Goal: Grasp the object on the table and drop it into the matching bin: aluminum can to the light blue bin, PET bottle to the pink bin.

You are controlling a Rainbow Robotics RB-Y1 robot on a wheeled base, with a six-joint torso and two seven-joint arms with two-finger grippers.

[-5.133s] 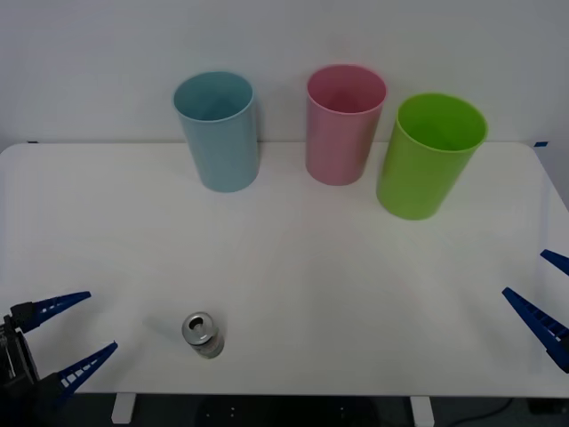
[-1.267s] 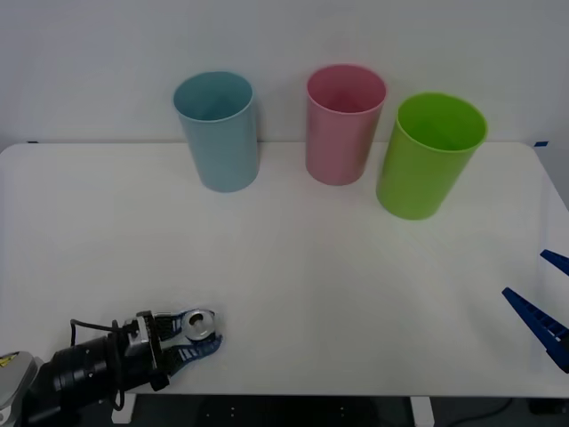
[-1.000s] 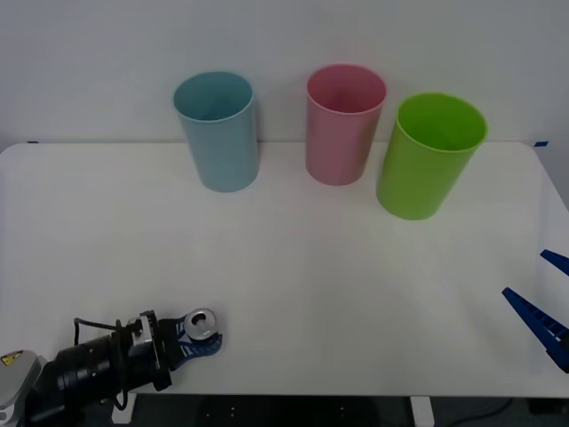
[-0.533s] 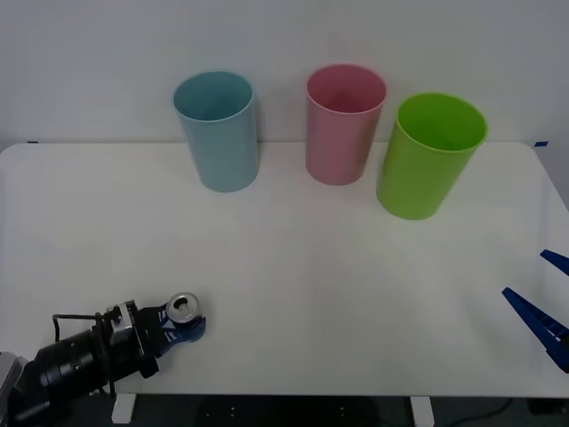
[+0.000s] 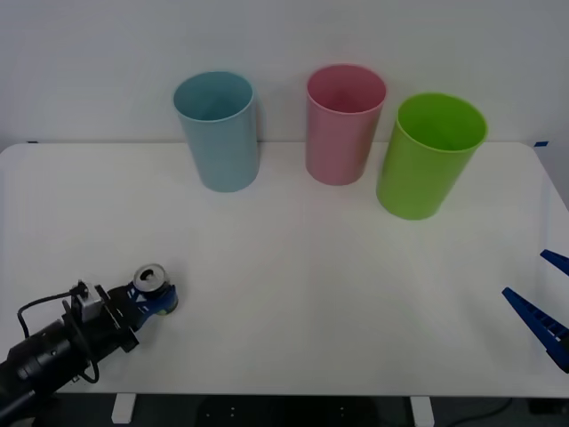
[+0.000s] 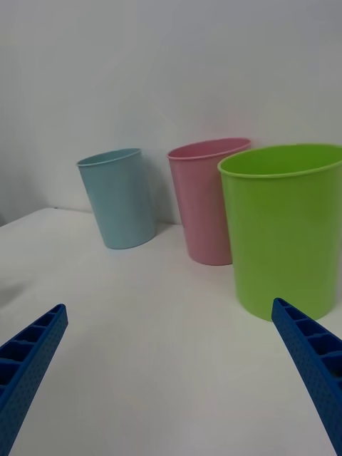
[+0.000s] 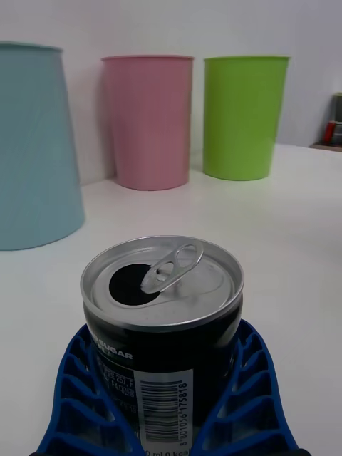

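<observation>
One can (image 5: 153,279) was held between the blue fingers of the left gripper (image 5: 157,298), close to the table's (image 5: 293,267) front-left corner; whether it rested on the surface or had been raised could not be told. The grasp was judged done, and the carry to the blue bin (image 5: 219,132) was judged to be the step in hand. That bin was seen at the back edge, left of the pink bin (image 5: 343,124), with a green bin (image 5: 428,156) nearer the back-right corner. The next move was thought to call for a lift above the blue bin's rim, a carry to the back edge, and a release over its mouth. The right gripper (image 5: 551,302) was parked at the right edge, fingers spread wide. On the can's dark body "SUGAR" was read in the left wrist view, with a barcode and small digits that could not be read surely.
</observation>
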